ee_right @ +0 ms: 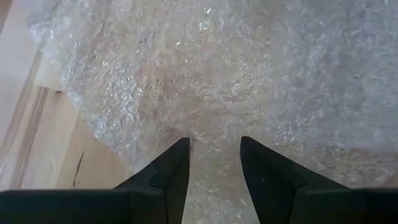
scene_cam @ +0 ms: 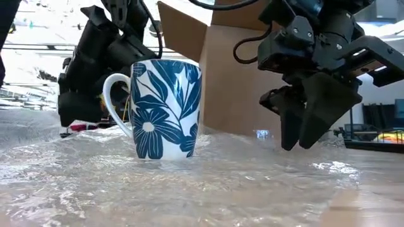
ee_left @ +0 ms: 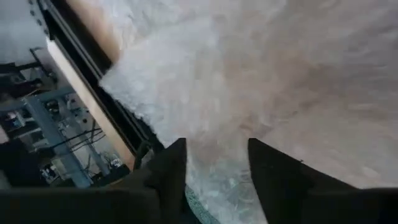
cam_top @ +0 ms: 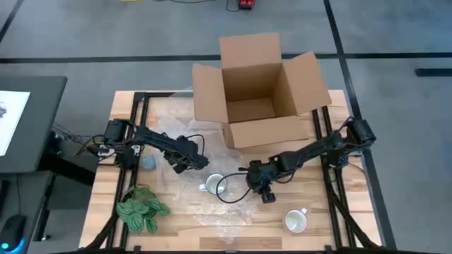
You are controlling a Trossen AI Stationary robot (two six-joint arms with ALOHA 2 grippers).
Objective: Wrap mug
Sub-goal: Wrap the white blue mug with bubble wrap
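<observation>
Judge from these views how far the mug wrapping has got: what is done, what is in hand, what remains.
Done: the floral mug stands upright on the spread bubble wrap. In hand: the left end effector and right end effector, both open, hover on either side of it, holding nothing. Left: no wrap is folded over the mug yet, and the cardboard box sits open behind.

The mug (cam_top: 214, 185) stands between both grippers with open bubble wrap (cam_top: 176, 134) around; the box (cam_top: 258, 88) seemingly blocks behind.

The mug (cam_top: 214, 185) stands on bubble wrap (cam_top: 176, 127), between both pincers.
</observation>
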